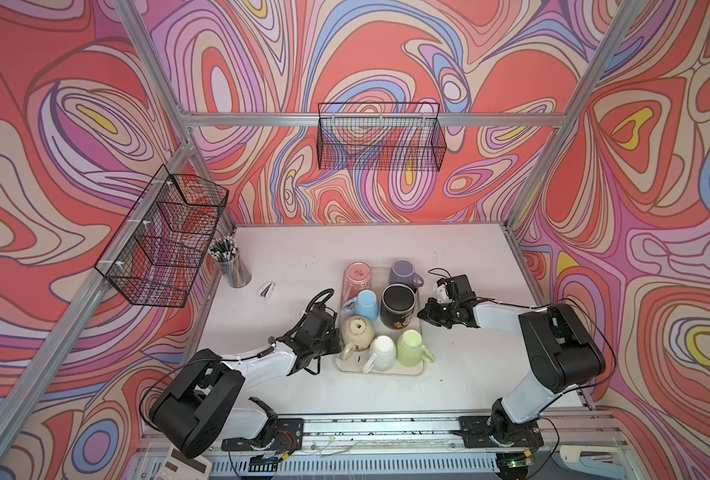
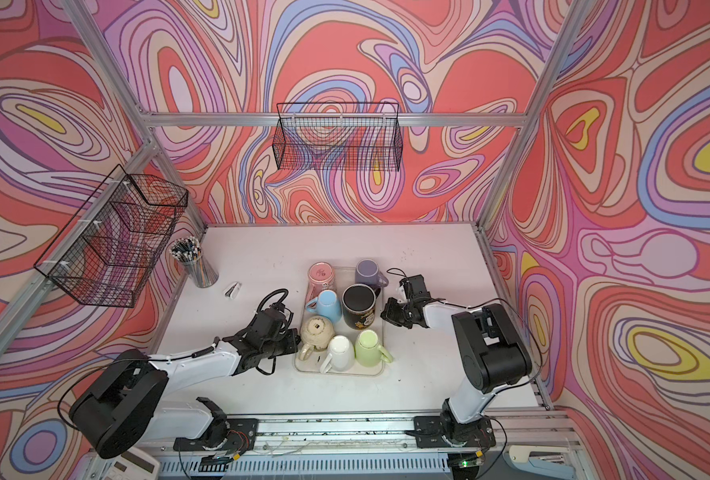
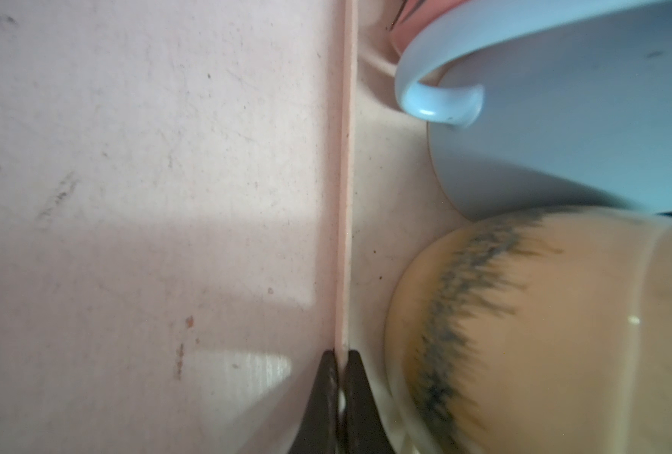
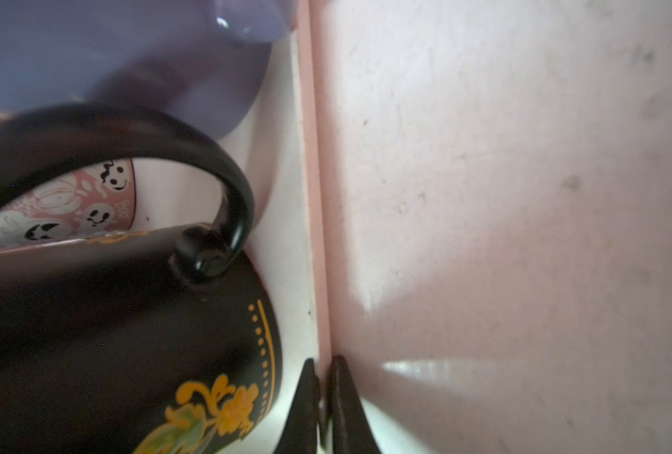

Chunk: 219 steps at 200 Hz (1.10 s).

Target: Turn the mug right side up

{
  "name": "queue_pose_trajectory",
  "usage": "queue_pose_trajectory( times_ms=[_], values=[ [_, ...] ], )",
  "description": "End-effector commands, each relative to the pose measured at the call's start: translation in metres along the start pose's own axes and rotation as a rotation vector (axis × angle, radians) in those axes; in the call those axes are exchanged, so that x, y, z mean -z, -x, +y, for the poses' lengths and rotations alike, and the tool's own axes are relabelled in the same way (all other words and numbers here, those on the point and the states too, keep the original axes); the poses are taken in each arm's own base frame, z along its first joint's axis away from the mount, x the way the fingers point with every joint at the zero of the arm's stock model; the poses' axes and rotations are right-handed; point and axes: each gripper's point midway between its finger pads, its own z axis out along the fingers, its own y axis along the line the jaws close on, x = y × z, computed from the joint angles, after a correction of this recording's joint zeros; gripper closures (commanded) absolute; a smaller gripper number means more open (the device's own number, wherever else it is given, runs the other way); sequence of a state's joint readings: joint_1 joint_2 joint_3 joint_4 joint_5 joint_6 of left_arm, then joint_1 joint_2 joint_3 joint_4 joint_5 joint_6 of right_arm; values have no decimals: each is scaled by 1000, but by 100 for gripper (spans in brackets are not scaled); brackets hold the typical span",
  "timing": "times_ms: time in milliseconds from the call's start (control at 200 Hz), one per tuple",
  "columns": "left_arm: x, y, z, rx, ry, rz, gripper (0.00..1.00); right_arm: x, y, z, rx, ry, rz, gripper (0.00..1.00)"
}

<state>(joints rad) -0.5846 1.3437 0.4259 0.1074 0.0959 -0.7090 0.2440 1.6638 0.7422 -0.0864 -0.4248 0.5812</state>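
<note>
Tabletop [image 1: 303,257], both grippers [image 3: 341,355] [image 4: 324,363] low on tray [image 3: 346,157]

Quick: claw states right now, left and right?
Left claw: closed, pinching the rim of the tray.
Right claw: closed, pinching the opposite rim of the tray.

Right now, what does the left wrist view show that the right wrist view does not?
Only left wrist: the blue mug, the beige mug and the left pincer. Only right wrist: the black mug, the purple mug and the right pincer. Both: the tray rim, pinched by each pincer, and the table.
</note>
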Motion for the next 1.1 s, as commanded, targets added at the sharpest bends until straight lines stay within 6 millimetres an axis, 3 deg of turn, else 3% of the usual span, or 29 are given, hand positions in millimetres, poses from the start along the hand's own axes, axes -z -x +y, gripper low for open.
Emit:
queue_pose_trajectory(
  times_ms=[0,471,756,891,1092],
  values=[
    [2,-26,11,52,22,77,100,6,-22,-8,-53,-41,65,100],
    [11,-46,6,48,7,82,100,11,-37,-15,-35,-65,72,100],
    [19,-32,2,16,38,52,100,18,-19,-11,12,-116,44,100],
    [24,-25,3,-1,61,30,90,19,-10,-7,29,-127,32,91],
    [33,-13,0,-40,89,6,80,27,5,-3,59,-165,1,85]
  ],
)
